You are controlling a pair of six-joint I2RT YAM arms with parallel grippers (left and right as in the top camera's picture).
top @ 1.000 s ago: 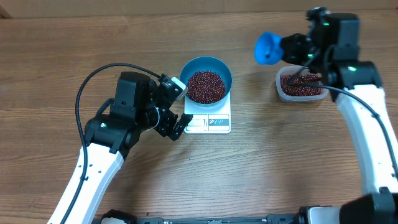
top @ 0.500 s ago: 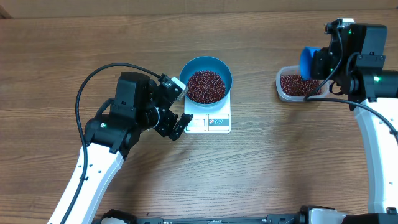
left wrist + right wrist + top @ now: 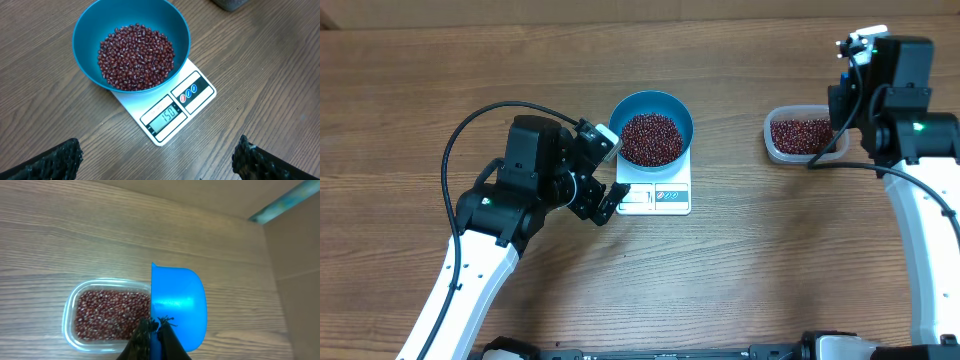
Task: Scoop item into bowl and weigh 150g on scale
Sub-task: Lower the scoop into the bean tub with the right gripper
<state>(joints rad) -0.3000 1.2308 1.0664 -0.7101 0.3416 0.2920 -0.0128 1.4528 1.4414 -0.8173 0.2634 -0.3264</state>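
Two containers on the bench (image 3: 770,270) hold dark red-brown beans (image 3: 136,57). The round teal-blue bowl (image 3: 87,30) sits on top of the white scale (image 3: 200,92), covering most of the platform and overhanging its far edges. Only the front strip with the display (image 3: 167,114) and three small round buttons shows past the rim. The beans inside form a loose heap that covers the bottom and climbs partway up the wall, leaving a wide band of bare blue below the rim. The display appears to read 150.

Well apart from it, toward the right side of the bench, stands a clear rounded-rectangular plastic tub (image 3: 772,140). A shallow layer of the same beans spreads across its floor.

The right end effector (image 3: 152,330) is clamped shut on the handle of a bright blue scoop (image 3: 180,305). In the right wrist view the scoop hangs over the tub's right end. Only the smooth outside of its cup shows there, so whether it carries any beans cannot be told. In the overhead view the arm hides the scoop.

The left end effector (image 3: 606,172) stands wide apart and grips nothing. It hangs well above the bench, just beside the scale's left edge. In the left wrist view its two dark fingertips frame the bowl and scale without touching either.
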